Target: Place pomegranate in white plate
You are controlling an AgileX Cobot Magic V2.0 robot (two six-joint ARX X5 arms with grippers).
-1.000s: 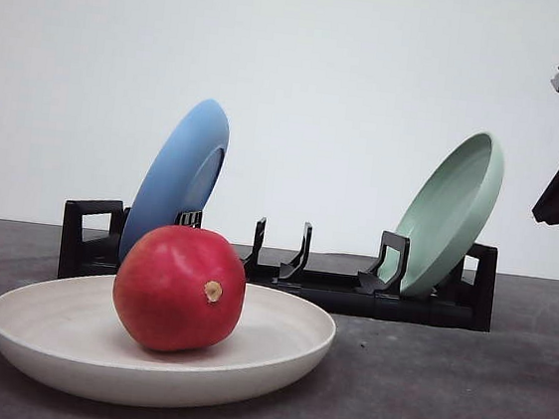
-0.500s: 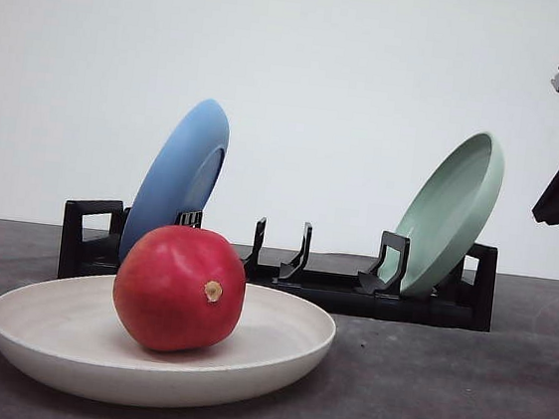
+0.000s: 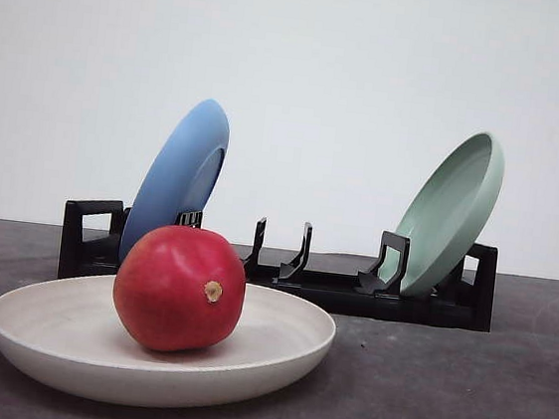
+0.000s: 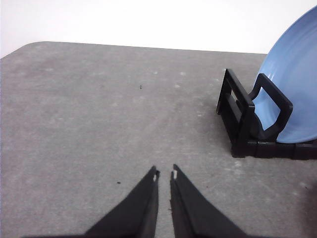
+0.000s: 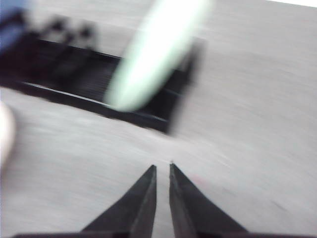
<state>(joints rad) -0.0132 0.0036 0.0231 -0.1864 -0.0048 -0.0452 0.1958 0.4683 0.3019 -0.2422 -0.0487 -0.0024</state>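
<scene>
One pomegranate (image 3: pixel 179 288) sits in the white plate (image 3: pixel 47 330), resting on the plate floor slightly right of centre, tan nub facing the front camera; judged from this, the placement looks done. Handling estimate: dense and fairly heavy for its size, rigid skin, glossy and so likely slippery, and round enough to roll on the shallow dish if nudged. Best hold, if needed again, would be across the widest part of the body with the nub kept off the fingertips. The plate rim is low and raised only slightly, so it offers little stop against rolling. Behind the plate stands a black rack (image 3: pixel 331 290) carrying a blue plate (image 3: pixel 178 174) at its left end and a pale green plate (image 3: pixel 449 212) at its right end, both leaning; the blue one is close behind the fruit, so room is tight there. Open tabletop (image 3: pixel 460 399) lies to the right of the white plate and in front of the rack. Left pincer (image 4: pixel 165 173): tips pressed nearly together, holding nothing, over bare tabletop beside the rack's end. Right pincer (image 5: pixel 162 167): likewise nearly closed and empty; its view is motion-blurred, rack and green plate smeared.
</scene>
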